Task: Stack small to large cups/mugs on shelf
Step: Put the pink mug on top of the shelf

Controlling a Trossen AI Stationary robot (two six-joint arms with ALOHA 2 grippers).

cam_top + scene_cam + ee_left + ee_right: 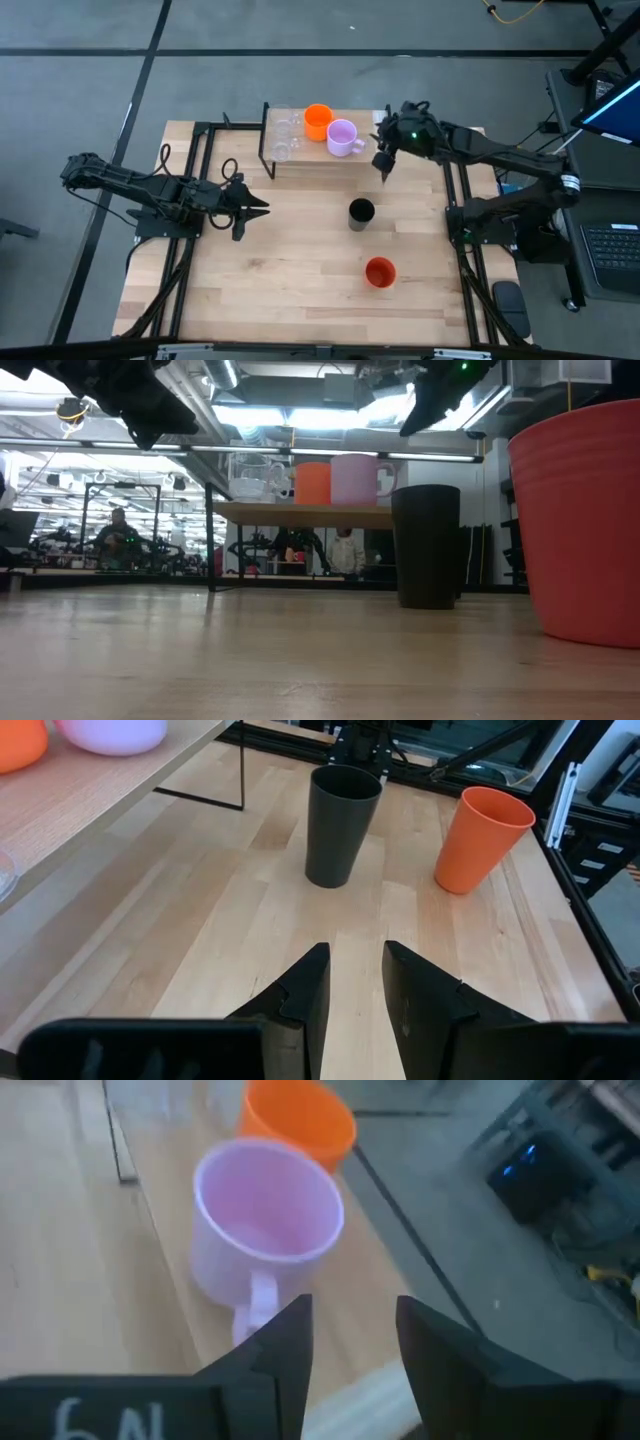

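On the shelf (300, 155) at the table's far side stand two clear glass cups (283, 135), an orange mug (318, 121) and a lilac mug (343, 137), upright on their bases. A black cup (361, 213) and a red-orange cup (380, 271) stand upright on the tabletop. My right gripper (383, 163) is open and empty just right of the lilac mug (262, 1220), above the shelf's end. My left gripper (262, 209) is open and empty over the table's left middle, pointing at the black cup (340, 825).
The arms' black frames (455, 215) run along the table's left and right sides. The shelf's black wire legs (240, 780) stand on the tabletop. People and room equipment show beyond the table's far edge in the low view (120, 540).
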